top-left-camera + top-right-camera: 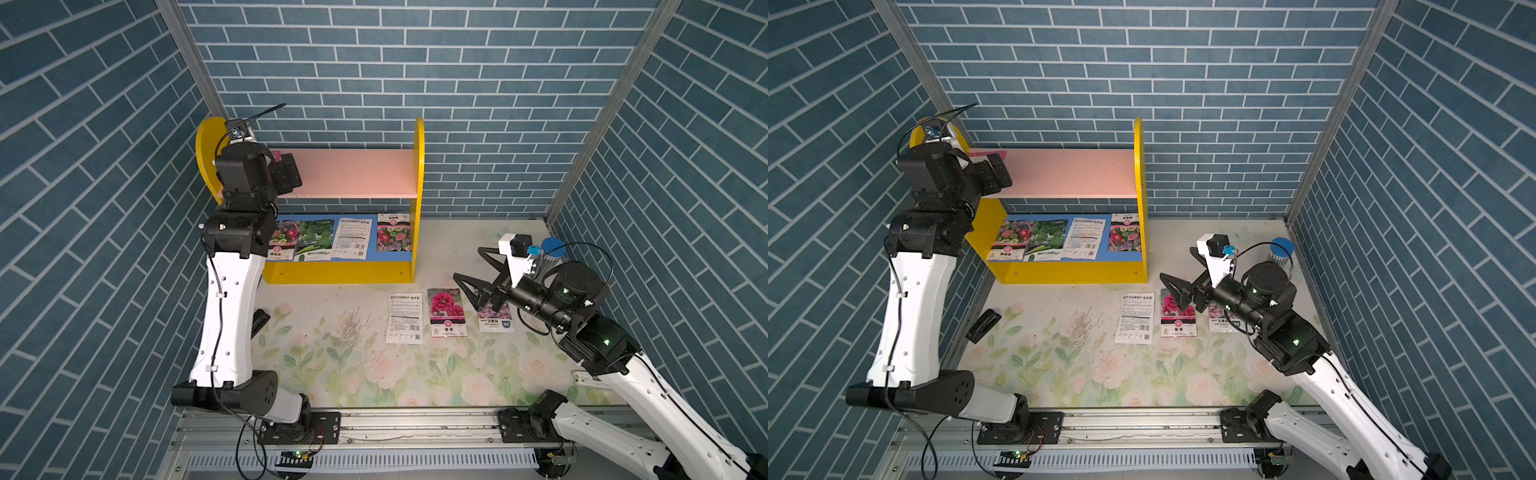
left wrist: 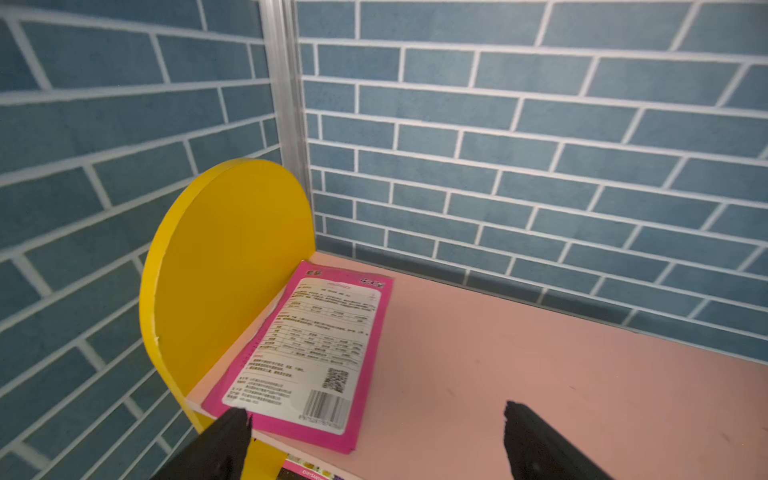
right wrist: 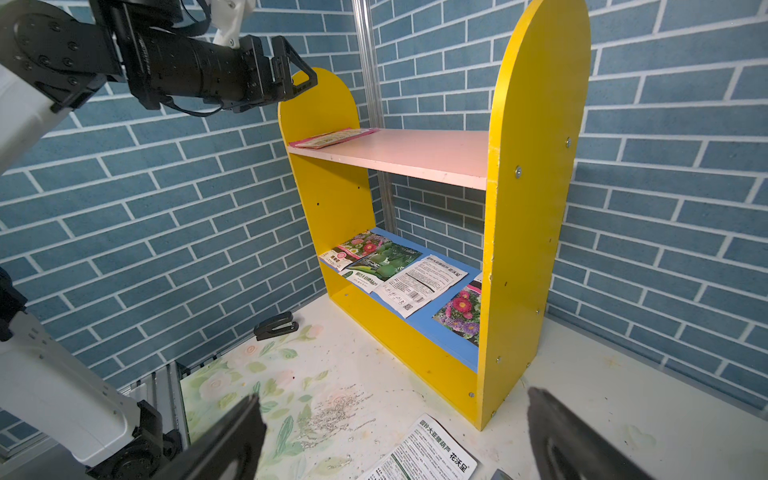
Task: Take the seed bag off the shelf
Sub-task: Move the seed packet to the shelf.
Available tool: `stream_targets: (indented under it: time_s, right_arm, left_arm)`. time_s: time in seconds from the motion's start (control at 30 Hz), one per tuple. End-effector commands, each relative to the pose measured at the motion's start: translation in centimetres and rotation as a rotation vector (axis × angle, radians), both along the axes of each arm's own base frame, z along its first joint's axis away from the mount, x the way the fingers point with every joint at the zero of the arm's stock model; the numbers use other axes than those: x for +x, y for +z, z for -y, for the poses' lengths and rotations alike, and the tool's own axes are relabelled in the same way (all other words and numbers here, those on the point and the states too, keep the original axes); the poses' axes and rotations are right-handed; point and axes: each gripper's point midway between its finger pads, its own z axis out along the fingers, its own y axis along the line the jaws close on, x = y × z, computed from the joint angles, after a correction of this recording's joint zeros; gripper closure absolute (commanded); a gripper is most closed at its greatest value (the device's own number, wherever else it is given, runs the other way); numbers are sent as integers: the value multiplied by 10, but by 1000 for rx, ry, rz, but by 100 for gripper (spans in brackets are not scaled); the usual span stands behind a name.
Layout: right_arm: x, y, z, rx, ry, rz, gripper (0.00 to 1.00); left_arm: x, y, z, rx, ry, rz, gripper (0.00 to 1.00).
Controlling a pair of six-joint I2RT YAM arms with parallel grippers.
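Now left hand [image 2: 374,411] released, hovering by pink seed bag [image 2: 307,349] on shelf [image 1: 419,166] upper board [image 1: 353,172], centre-left in both top views; right hand [image 1: 467,262] released, above counter [image 1: 332,374].

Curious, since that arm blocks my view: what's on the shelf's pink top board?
One pink seed bag lies flat beside the yellow side panel; the rest looks bare. In both top views the left end effector covers most of the bag.
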Motion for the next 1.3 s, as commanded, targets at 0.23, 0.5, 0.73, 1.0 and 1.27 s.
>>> stream_targets:
  time_s: [0.23, 0.5, 0.73, 1.0, 1.27]
  right_arm:
    - [2, 2, 2, -19, -18, 25, 0]
    - [3, -3, 0, -30, -15, 10, 0]
    - [2, -6, 0, -38, -7, -3, 0]
    - [1, -9, -2, -27, 0, -10, 1]
    - [-3, -8, 4, -23, -8, -5, 1]
  left_arm:
    - [39, -41, -56, -64, 117, -52, 0]
    - [55, -67, -75, 32, 191, -135, 0]
    - [55, -78, -69, 22, 168, -150, 0]
    - [51, -100, 2, -18, 3, -219, 0]
    - [39, -113, 63, -96, -116, -264, 0]
